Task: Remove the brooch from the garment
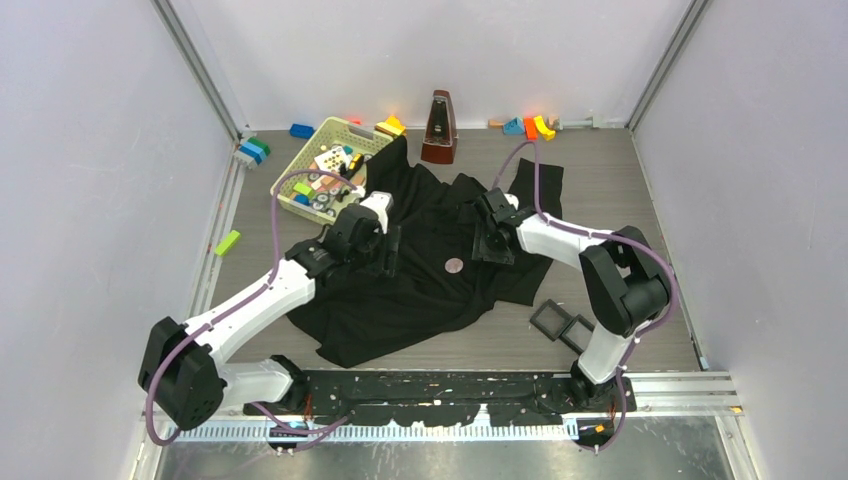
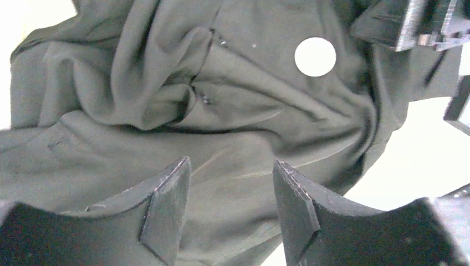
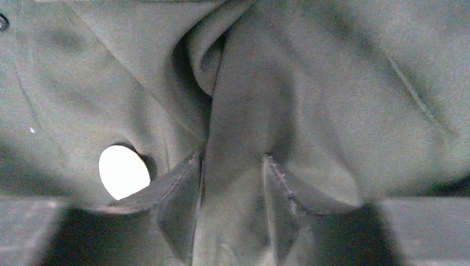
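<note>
The black garment lies crumpled in the middle of the table. The brooch, a small pinkish-brown disc, sits on it between the two grippers. My left gripper is open just left of the brooch, with its fingers over the cloth. In the left wrist view the gripper has its jaws apart above the garment, and the brooch shows as a bright disc ahead to the right. My right gripper is right of the brooch. In the right wrist view the gripper is closing on a raised fold of the garment, with the brooch just left of its fingers.
A yellow basket of small items stands at the back left, and a metronome at the back centre. Two black square trays lie at the front right beside the garment. A green block lies at the left. Coloured blocks line the back wall.
</note>
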`<state>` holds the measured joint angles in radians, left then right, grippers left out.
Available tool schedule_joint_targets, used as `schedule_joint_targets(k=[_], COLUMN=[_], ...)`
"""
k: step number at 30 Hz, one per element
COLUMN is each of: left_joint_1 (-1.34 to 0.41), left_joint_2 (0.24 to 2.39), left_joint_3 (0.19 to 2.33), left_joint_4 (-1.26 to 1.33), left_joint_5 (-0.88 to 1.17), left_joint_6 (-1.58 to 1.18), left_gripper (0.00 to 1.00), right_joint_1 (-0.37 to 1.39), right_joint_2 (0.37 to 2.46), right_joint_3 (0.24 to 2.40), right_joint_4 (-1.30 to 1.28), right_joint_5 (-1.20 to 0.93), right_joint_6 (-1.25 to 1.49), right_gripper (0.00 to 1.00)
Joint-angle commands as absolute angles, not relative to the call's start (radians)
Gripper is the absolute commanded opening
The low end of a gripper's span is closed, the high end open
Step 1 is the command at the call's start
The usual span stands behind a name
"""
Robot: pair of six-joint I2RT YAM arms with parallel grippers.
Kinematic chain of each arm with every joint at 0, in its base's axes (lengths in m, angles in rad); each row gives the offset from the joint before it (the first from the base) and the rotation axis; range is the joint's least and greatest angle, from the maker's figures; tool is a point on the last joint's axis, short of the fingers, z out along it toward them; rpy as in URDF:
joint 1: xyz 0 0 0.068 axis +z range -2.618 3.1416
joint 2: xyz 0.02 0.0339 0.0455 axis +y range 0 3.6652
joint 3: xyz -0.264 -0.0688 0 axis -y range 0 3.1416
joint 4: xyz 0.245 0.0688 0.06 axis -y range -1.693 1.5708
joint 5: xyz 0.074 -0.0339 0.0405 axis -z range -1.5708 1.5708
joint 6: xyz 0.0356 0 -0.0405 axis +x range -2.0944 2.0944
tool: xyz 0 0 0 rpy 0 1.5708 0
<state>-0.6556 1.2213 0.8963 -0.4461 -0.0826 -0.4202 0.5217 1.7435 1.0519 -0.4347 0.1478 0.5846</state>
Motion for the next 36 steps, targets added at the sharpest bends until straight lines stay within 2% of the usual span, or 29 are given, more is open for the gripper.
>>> schedule_joint_targets(k=[1, 2, 4, 10, 16, 24, 36], left_joint_1=[-0.658, -0.659, -0.661, -0.660, -0.660, -0.699, -0.803], left_joint_2=[1.184, 1.190, 1.195, 1.198, 1.229, 1.304, 1.576], left_joint_3=[0.884, 0.887, 0.890, 0.903, 0.921, 0.997, 1.193], left_joint_4=[-0.330, -0.330, -0.326, -0.297, -0.275, -0.270, -0.273], left_joint_5=[0.079, 0.101, 0.111, 0.125, 0.131, 0.059, 0.062], left_joint_6=[-0.331, -0.322, -0.312, -0.298, -0.319, -0.394, -0.355], left_gripper=[0.59, 0.59, 0.59, 0.59, 0.59, 0.68, 0.69], right_joint_1=[0.528, 0.528, 0.528, 0.528, 0.528, 0.528, 0.528], right_joint_2=[1.724, 1.709, 1.654, 1.461, 1.309, 1.221, 1.181], right_joint_3=[1.032, 1.025, 1.008, 0.961, 0.894, 0.818, 0.808], right_joint_4=[-0.386, -0.377, -0.350, -0.290, -0.234, -0.157, -0.139], right_joint_5=[0.139, 0.125, 0.102, 0.021, -0.060, -0.151, -0.191], right_joint_6=[0.593, 0.597, 0.603, 0.605, 0.602, 0.613, 0.639], right_gripper=[0.37, 0.34, 0.20, 0.02, 0.01, 0.01, 0.01])
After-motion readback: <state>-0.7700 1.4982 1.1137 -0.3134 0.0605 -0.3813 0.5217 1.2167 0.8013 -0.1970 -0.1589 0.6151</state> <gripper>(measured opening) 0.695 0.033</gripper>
